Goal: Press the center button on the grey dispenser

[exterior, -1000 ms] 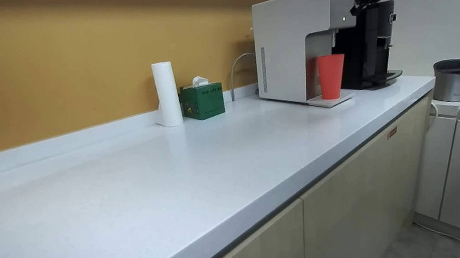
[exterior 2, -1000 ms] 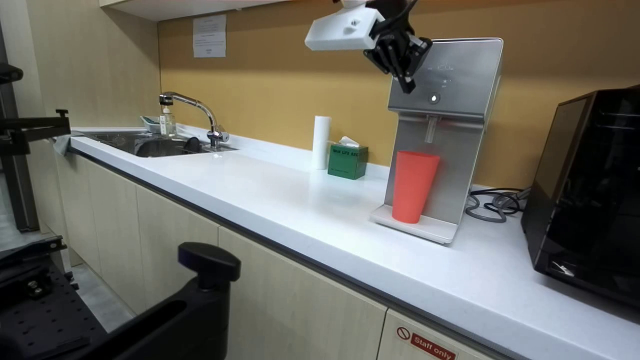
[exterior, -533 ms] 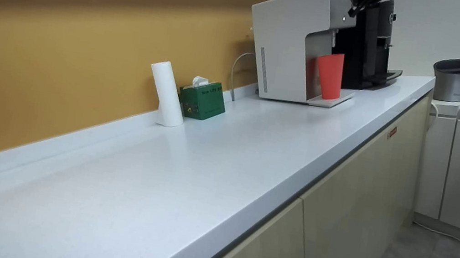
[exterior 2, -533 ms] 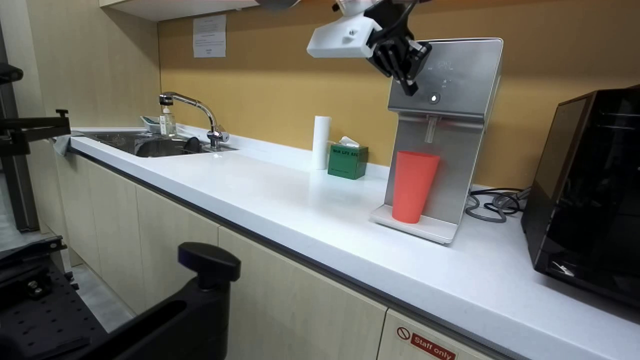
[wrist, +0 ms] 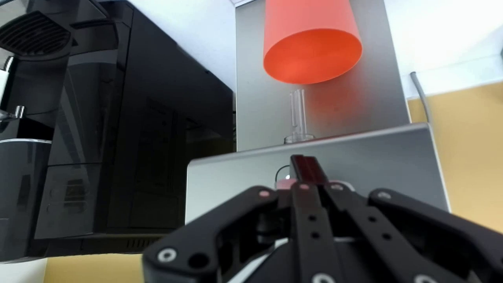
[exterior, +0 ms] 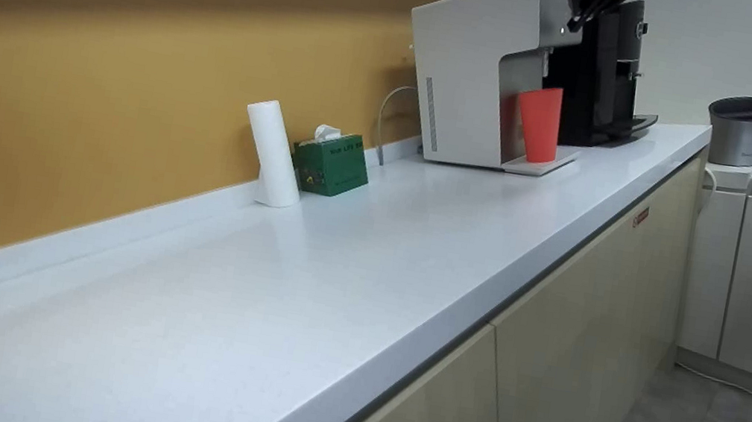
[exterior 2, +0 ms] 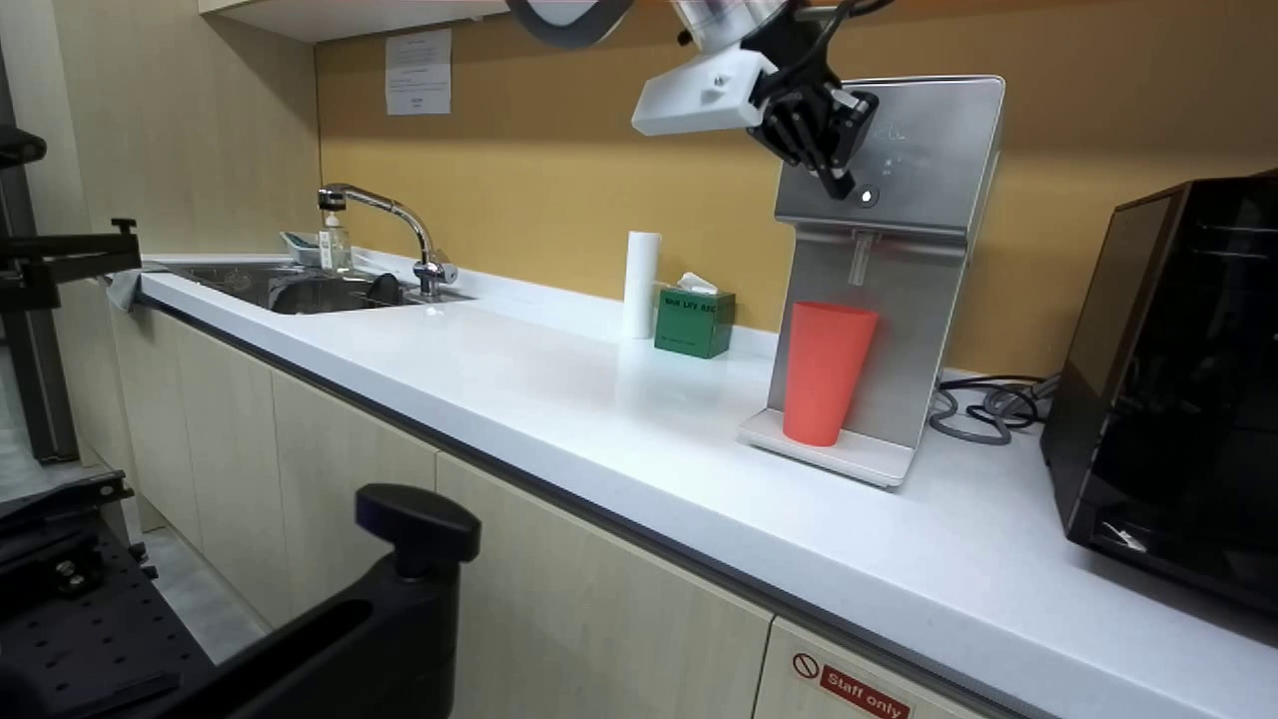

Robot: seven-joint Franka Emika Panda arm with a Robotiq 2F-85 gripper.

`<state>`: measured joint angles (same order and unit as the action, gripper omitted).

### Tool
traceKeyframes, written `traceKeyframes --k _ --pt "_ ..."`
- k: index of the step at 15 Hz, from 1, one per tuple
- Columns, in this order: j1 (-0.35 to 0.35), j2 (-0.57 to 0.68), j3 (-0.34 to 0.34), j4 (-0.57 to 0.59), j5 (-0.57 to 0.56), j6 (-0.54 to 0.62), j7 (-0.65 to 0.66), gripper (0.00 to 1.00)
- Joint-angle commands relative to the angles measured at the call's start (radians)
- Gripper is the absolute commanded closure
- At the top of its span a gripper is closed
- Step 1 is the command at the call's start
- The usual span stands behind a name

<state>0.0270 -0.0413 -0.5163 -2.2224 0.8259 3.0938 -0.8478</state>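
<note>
Wrist view: the pincer [wrist: 309, 169] has its two fingers [wrist: 304, 243] drawn together, side by side, with nothing seen between them. Straight ahead of the pincer is the grey dispenser [wrist: 232, 188], and its round button [wrist: 283, 174] peeks out just beside the fingers, partly hidden by them. The step in hand looks like lining up for the press. Ahead of the pincer and lower down is the red cup [wrist: 312, 57], mouth toward the camera; no liquid shows inside, though its bottom is out of sight. Off to the button's side of the pincer stands the black coffee machine [wrist: 157, 137].

In an exterior view, the pincer's end is just beside the lit button; touch can't be told, but the press is probably not yet done. The next move likely calls for a small sideways shift, then a straight push with the fingers kept together. Below the pincer, the cup stands on the tray [exterior 2: 869, 459], with no stream from the spout [exterior 2: 861, 258].

In an exterior view, well apart from the pincer, is a grey pot [exterior: 743, 141]; its contents can't be seen.
</note>
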Motion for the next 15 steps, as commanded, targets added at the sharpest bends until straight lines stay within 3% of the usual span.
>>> traceKeyframes --k 1,15 --pt "0.005 0.035 -0.003 0.047 0.039 0.025 -0.021 1.00" --pt "-0.007 0.091 0.001 0.104 0.126 0.015 -0.064 1.00"
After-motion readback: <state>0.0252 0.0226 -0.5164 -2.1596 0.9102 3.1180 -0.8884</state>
